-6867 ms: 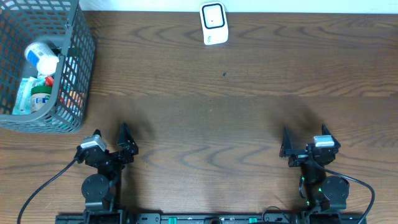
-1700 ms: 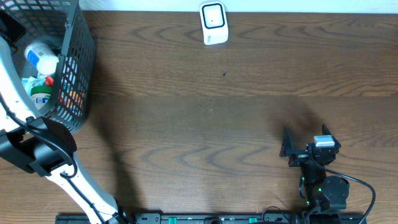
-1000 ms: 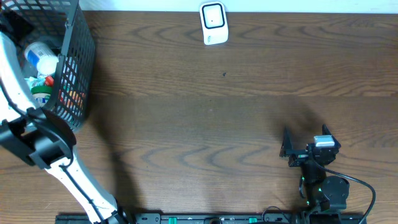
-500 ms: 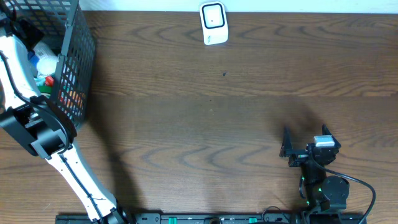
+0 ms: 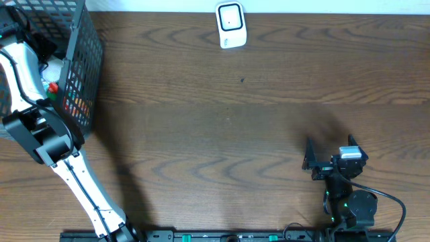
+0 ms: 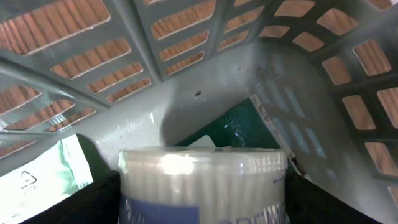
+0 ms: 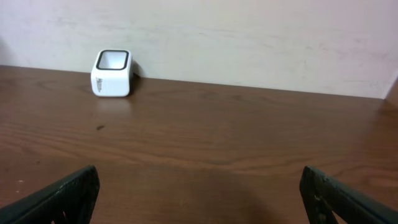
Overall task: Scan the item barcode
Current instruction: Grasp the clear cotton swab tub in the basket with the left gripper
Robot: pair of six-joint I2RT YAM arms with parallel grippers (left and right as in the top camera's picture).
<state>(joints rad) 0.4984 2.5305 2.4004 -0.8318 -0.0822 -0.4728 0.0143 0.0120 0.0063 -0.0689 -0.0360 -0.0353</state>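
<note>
The item, a clear round tub of cotton swabs (image 6: 205,177) with a blue label, lies in the grey mesh basket (image 5: 84,54) at the table's far left. My left gripper (image 6: 202,196) reaches down into the basket and is shut on the tub, one dark finger pressed to each side. In the overhead view the white left arm (image 5: 23,74) hides part of the tub. No barcode shows. The white scanner (image 5: 230,25) stands at the far edge of the table, also visible as the small scanner (image 7: 112,73) ahead of my right gripper (image 7: 199,193), which is open and empty near the front right.
Under and beside the tub lie a dark green packet (image 6: 242,127) and a pale green pouch (image 6: 43,177). A red-capped item (image 5: 52,86) shows through the basket mesh. The basket walls (image 6: 186,37) close in around the left gripper.
The left arm has reached further into the basket and now covers part of the tub in the overhead view. Its jaws have narrowed slightly. The right arm has not moved.
</note>
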